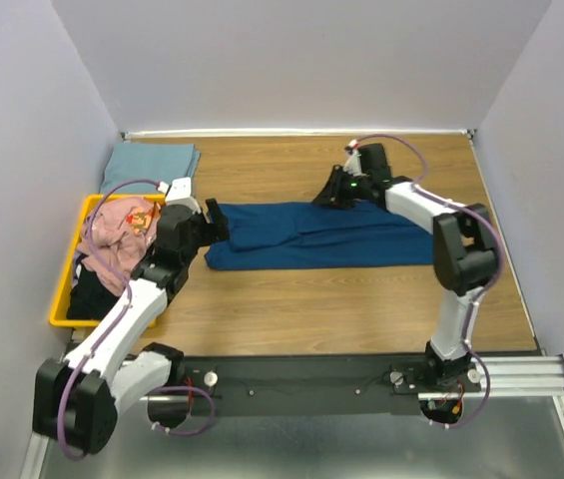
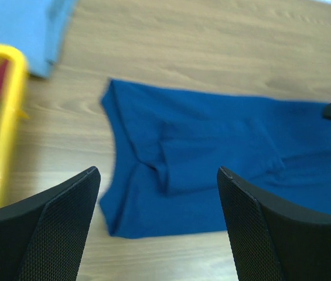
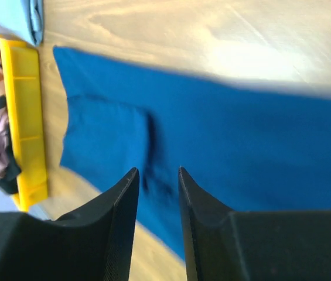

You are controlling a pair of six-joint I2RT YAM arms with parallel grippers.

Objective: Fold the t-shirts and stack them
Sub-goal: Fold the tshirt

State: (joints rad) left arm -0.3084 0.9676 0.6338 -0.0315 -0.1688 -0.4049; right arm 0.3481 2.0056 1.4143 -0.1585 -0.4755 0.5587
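The blue t-shirt [image 1: 311, 235] lies long across the middle of the top view; the left gripper [image 2: 156, 172], fingers wide apart, should pinch both layers at its left end, while the right gripper [image 3: 155, 171], fingers nearly together, holds nothing.

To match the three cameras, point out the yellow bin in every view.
Top external: yellow bin at the left edge of the table.
Left wrist: bin rim down the left edge.
Right wrist: bin standing tall at the left side.
Shared landmark: the blue shirt, spread flat right of the bin in all three.
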